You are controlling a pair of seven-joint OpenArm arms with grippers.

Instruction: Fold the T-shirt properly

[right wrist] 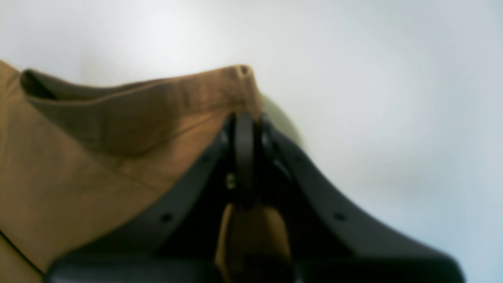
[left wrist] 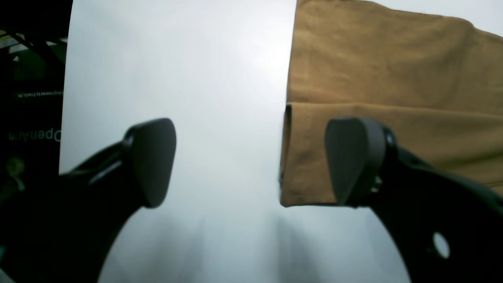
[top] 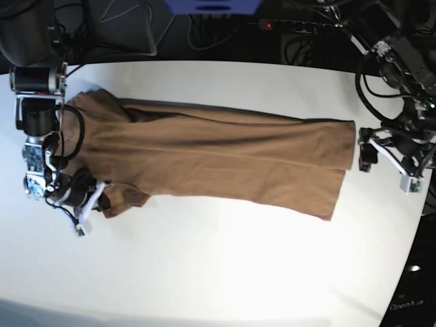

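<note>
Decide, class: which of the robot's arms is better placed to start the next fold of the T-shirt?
Probably the right. The right gripper is shut on the T-shirt, pinching its edge, while the left gripper is open beside the hem, holding nothing.

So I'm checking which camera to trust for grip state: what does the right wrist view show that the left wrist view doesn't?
Only the right wrist view shows the right gripper shut on a raised, bunched edge of the T-shirt, with cloth pinched between its fingers; it is blurry.

Only the left wrist view shows the left gripper open and holding nothing, one finger over bare table, the other over the shirt's folded hem, plus the table's edge.

Both show the tan cloth on the white table.
</note>
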